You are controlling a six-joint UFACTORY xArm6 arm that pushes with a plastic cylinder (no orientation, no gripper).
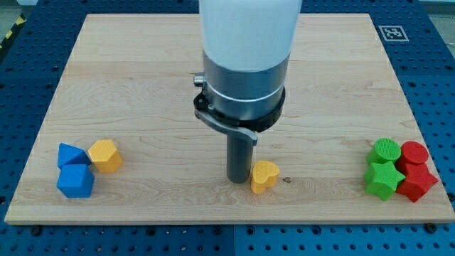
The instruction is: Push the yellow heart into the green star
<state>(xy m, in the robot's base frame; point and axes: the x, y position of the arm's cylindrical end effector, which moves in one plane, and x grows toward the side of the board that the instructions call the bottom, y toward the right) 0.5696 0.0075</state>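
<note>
Camera view shows my tip (239,180) standing on the wooden tabletop (142,78), near the front edge of the board, about midway across; I carry no hand, only this straight dark rod under a grey collar and a white arm body, so nothing is held or clasped. Just to the view's right of my tip sits the yellow heart (264,176), touching the rod or so close that no gap can be made out. Far off toward the view's right edge lies the green star (382,178), well apart from the heart, with bare wood between them. It belongs to a tight cluster: a green cylinder (387,150) just above it, a red cylinder (414,152) at the upper right, and a red star (417,180) touching its right side. On the opposite side, near the view's left edge, a yellow hexagonal block (106,156) rests beside two blue blocks, one blue block (70,154) above and a blue cube (76,180) below it.
</note>
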